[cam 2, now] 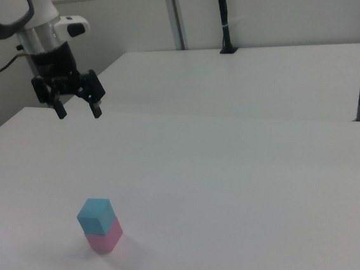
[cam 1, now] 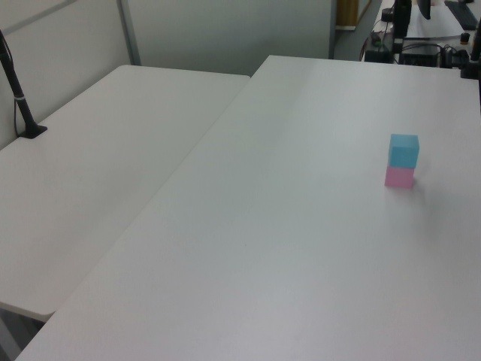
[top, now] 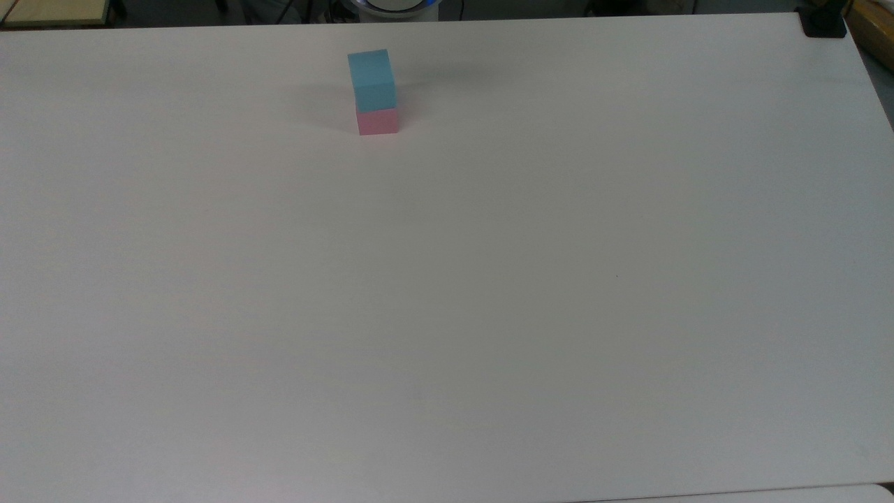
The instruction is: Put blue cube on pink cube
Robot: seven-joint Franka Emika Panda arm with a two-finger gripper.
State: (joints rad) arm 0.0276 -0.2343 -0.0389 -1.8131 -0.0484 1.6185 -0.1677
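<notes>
The blue cube [top: 371, 77] [cam 1: 403, 150] [cam 2: 96, 216] rests squarely on top of the pink cube [top: 378, 121] [cam 1: 399, 177] [cam 2: 104, 238], a two-high stack near the far edge of the white table [top: 489, 279]. In the right view my gripper [cam 2: 78, 111] hangs high above the table, up and to the left of the stack, open, with nothing between its fingers. A dark piece of the arm [cam 1: 403, 19] reaches the top edge of the left view, well above the cubes.
A second white table [cam 1: 98, 150] [cam 2: 238, 78] adjoins this one. A black post on a foot [cam 1: 19, 101] [cam 2: 223, 16] stands on that table. A black clamp [top: 823, 21] sits at the top view's far right corner. Cables and gear [cam 1: 421, 49] lie behind the table.
</notes>
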